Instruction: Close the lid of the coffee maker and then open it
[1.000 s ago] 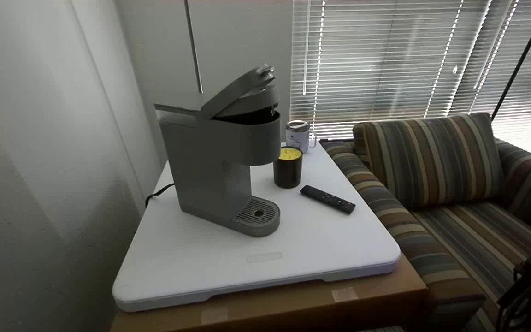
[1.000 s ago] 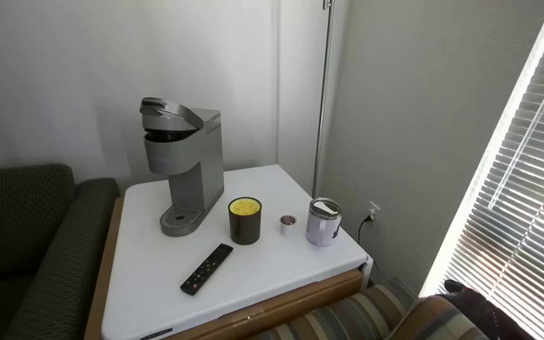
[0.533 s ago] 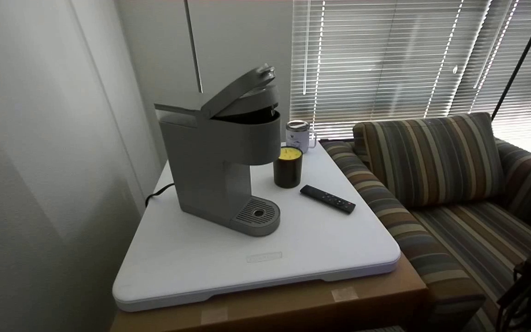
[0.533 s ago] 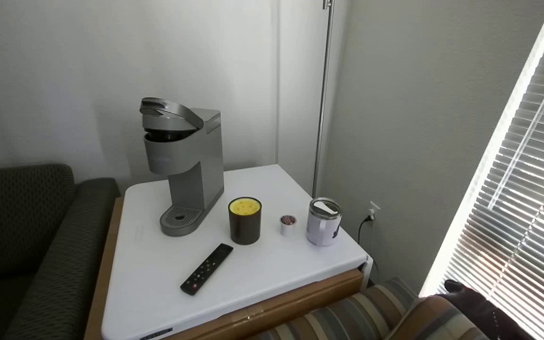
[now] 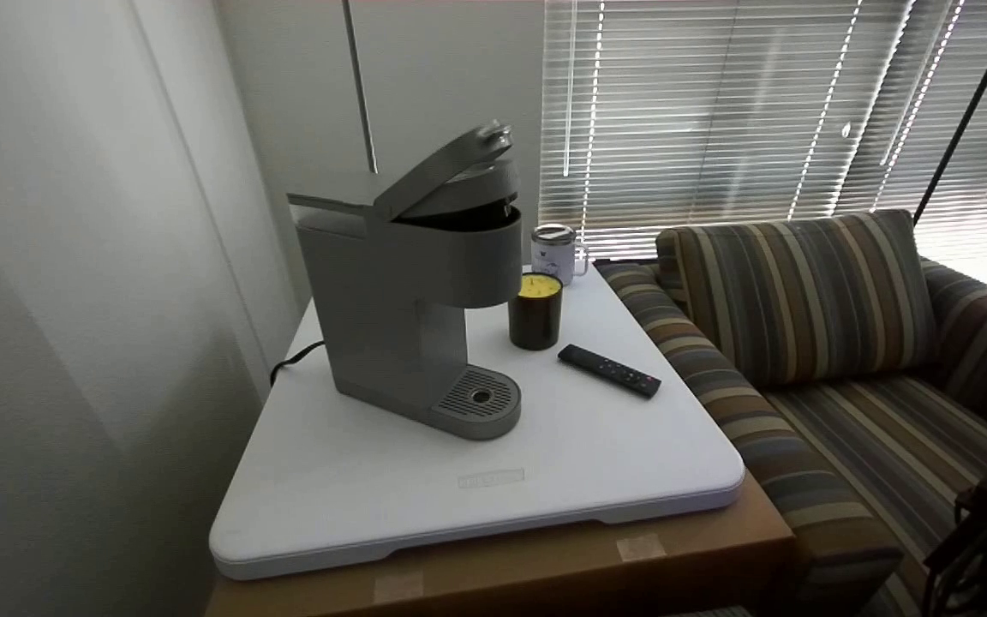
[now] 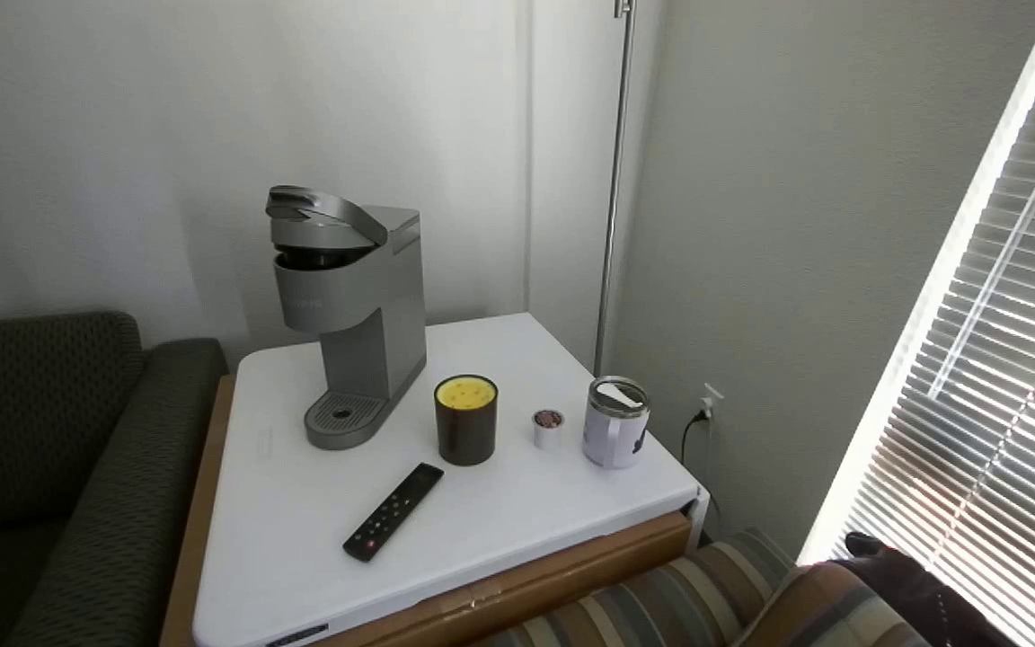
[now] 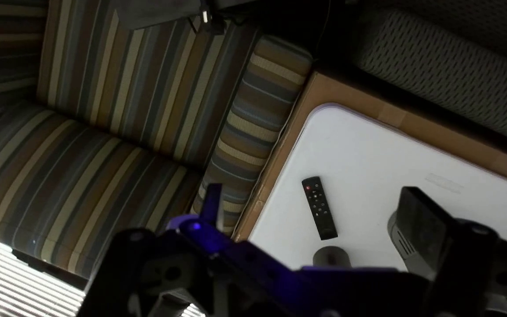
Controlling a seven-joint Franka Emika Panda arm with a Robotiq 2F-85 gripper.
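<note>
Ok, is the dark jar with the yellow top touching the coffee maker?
Apart: in an exterior view, white tabletop shows between the dark jar and the coffee maker.

In an exterior view, blinds (image 5: 673, 120) glow upper right above a chair (image 5: 853, 428). A wall (image 5: 74, 300) fills the left.
</note>
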